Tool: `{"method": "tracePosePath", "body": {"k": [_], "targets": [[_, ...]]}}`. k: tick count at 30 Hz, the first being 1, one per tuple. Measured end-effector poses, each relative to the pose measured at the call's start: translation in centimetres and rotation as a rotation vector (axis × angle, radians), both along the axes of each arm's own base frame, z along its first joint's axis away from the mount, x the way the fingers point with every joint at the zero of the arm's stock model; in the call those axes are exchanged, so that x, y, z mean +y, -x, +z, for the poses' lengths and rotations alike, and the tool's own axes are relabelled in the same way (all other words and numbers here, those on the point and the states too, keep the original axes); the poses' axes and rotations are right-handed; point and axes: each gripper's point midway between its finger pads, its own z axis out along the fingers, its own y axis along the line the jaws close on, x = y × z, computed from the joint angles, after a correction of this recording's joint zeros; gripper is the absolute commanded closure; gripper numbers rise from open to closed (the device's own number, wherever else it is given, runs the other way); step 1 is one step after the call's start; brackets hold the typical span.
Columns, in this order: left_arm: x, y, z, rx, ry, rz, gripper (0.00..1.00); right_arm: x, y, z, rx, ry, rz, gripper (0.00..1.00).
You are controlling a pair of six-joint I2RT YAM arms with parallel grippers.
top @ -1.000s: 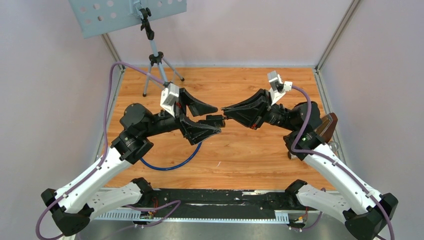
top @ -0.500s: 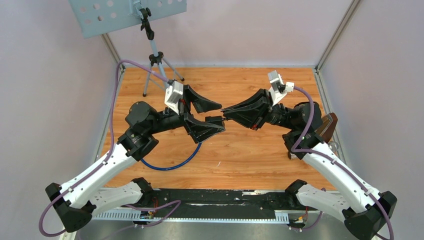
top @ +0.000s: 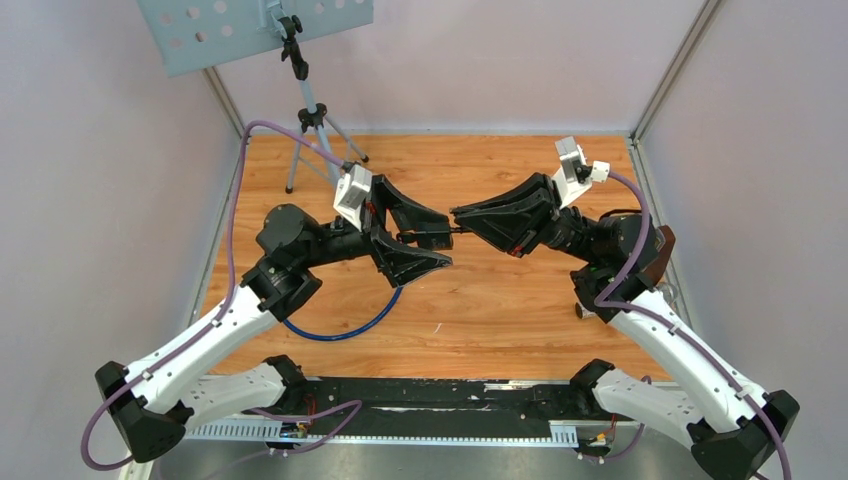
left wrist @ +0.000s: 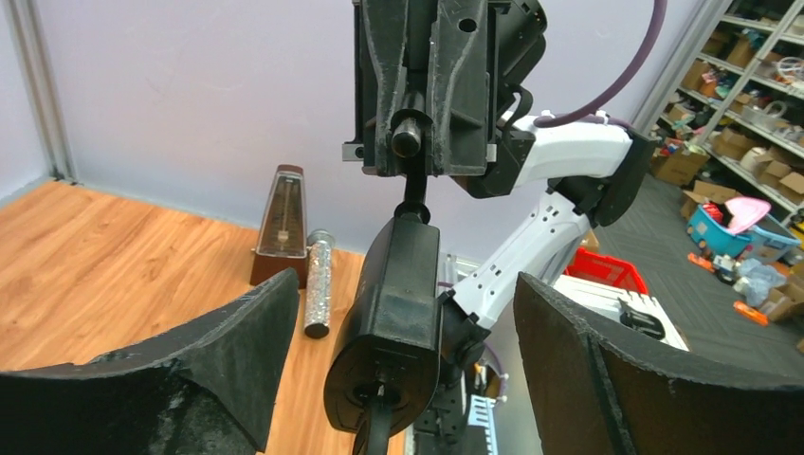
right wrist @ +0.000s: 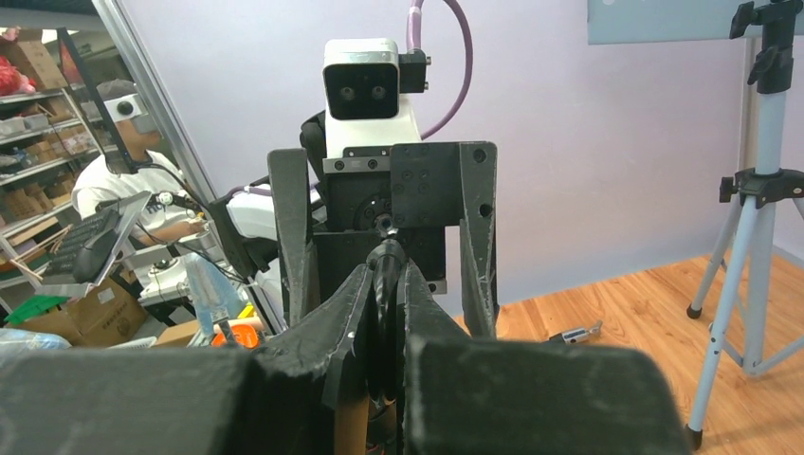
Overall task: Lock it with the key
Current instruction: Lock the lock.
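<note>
A black lock hangs in mid-air over the wooden table, and a blue cable lies on the boards. My left gripper is open, its two jaws standing well apart on either side of the lock body with a gap on each side. My right gripper faces it from the right, shut on the key, whose shaft runs into the lock's end. In the right wrist view the key's dark head sits pinched between the shut fingers.
A brown metronome and a silver glitter tube lie at the table's right edge. A tripod carrying a grey perforated panel stands at the back left. A small metal piece lies on the boards.
The left arm has moved slightly to the right, its jaws staying apart around the lock. The right arm has risen and turned a little, still gripping the key.
</note>
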Motion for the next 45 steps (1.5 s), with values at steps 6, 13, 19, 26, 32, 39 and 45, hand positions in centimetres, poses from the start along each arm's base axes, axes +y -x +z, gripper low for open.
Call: {"method": "tracePosePath", "body": {"k": [6, 13, 19, 26, 32, 39, 45], "targets": [[-0.6, 0.0, -0.3, 0.026, 0.000, -0.035, 0.29, 0.4, -0.6, -0.2, 0.029, -0.004, 0.004, 1.00], [-0.9, -0.1, -0.3, 0.051, 0.003, -0.043, 0.54, 0.7, -1.1, -0.3, 0.050, -0.013, 0.005, 1.00], [-1.1, -0.7, -0.7, 0.076, -0.002, -0.035, 0.78, 0.8, -1.4, -0.4, 0.059, -0.014, 0.001, 1.00], [-1.2, -0.8, -0.8, 0.083, -0.003, -0.030, 0.67, 0.8, -1.5, -0.4, 0.060, -0.013, -0.001, 1.00], [-1.1, -1.1, -1.2, 0.096, -0.025, -0.009, 0.56, 0.8, -1.7, -0.6, 0.075, -0.006, -0.007, 1.00], [-0.7, -0.8, -1.4, 0.096, -0.052, 0.005, 0.48, 0.7, -1.4, -0.9, 0.095, 0.006, -0.009, 1.00], [-0.6, -0.2, -1.4, 0.092, -0.058, -0.020, 0.34, 0.6, -1.2, -0.9, 0.102, 0.005, -0.014, 1.00]]}}
